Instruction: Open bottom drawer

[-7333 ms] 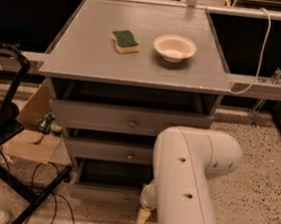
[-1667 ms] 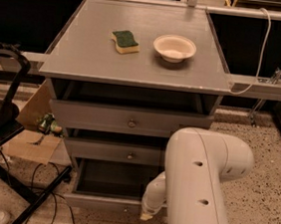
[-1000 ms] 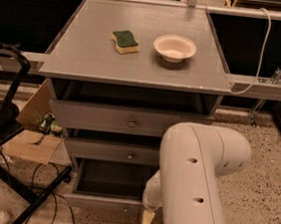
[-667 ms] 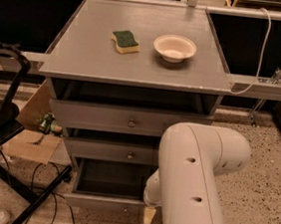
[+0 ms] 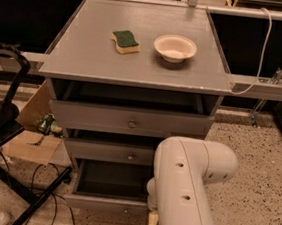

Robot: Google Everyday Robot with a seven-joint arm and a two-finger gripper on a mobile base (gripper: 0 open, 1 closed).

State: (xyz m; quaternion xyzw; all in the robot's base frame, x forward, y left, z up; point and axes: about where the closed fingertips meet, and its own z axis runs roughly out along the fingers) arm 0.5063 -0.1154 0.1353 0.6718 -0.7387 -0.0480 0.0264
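While the bottom drawer (image 5: 106, 203) stands pulled out, the gripper (image 5: 153, 220) hangs by its front's right end, and I cannot tell its state.

Entry: our arm (image 5: 188, 190). One limb in a smooth cream-white shell, thick and rounded, with a bulbous elbow cap. A thin seam rings the cap. Small dark round holes dot the casing, spaced along its length. No cables or markings show.

Our gripper (image 5: 152, 221): a pale tan piece below the arm's lower end, near the view's bottom edge.
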